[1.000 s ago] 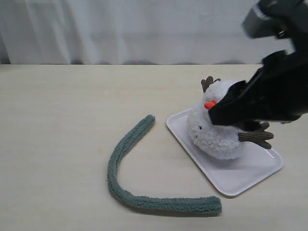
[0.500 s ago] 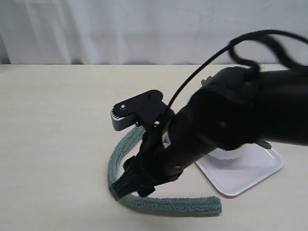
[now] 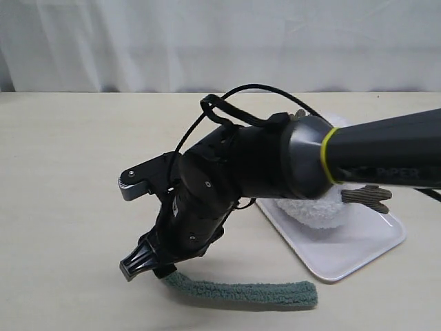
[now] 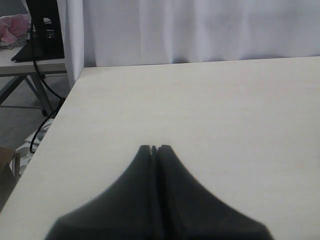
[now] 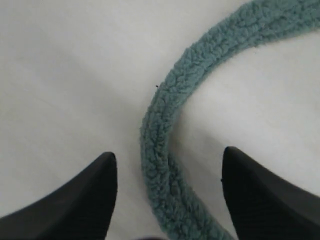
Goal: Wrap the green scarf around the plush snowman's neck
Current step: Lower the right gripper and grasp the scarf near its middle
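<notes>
The green scarf (image 3: pixel 241 292) lies in a curve on the table, and my right arm covers its left bend in the exterior view. My right gripper (image 3: pixel 138 267) has reached across to that bend. It hangs open just above the scarf (image 5: pixel 165 125), one finger on each side of the strip and nothing gripped (image 5: pixel 169 152). The plush snowman (image 3: pixel 313 209) lies on the white tray (image 3: pixel 358 249), largely hidden behind the arm; one brown twig arm (image 3: pixel 366 196) sticks out. Head, nose and neck are hidden. My left gripper (image 4: pixel 154 148) is shut over bare table, away from both.
The tray sits at the right, near the table's front edge. White curtains hang behind the table. The left wrist view shows the table's side edge (image 4: pixel 57 120), with another table and cables beyond it.
My right arm has swung from the snowman on the right across to the left. It has dropped over the scarf's bend, lower and further left than half a second ago.
</notes>
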